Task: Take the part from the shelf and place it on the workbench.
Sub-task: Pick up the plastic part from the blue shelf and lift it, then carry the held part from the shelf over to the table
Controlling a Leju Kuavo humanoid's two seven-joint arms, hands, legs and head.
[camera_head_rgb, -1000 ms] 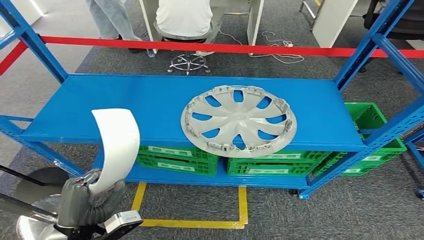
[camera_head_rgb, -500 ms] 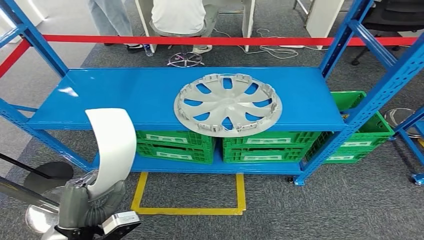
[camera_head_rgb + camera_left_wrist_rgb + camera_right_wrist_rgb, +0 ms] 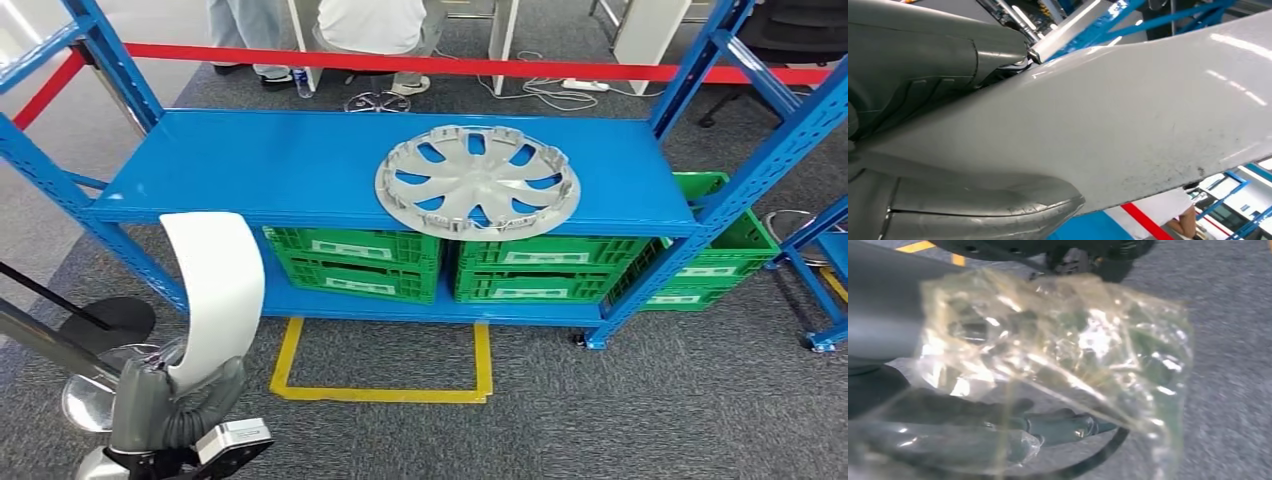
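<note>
My left hand (image 3: 170, 405) grips the lower end of a white curved part (image 3: 213, 290), which stands upright in front of the blue shelf (image 3: 250, 165) at the lower left. Close up, the white part (image 3: 1128, 115) lies pinched between the grey thumb and the fingers of that left hand (image 3: 923, 55). My right hand (image 3: 883, 310) is empty, wrapped in crumpled clear plastic film (image 3: 1063, 350) over grey carpet, and its dark fingers (image 3: 1058, 424) show through the film.
A silver hubcap (image 3: 478, 180) lies on the shelf's top board. Green crates (image 3: 350, 262) fill the lower level. Red barrier tape (image 3: 400, 62) runs behind, with people (image 3: 370, 20) beyond it. Yellow floor marking (image 3: 380, 393) and a round stand base (image 3: 105, 318) lie below.
The whole picture has shifted as the camera moved: the shelf now sits higher and farther off. My left hand still holds the white part the same way.
</note>
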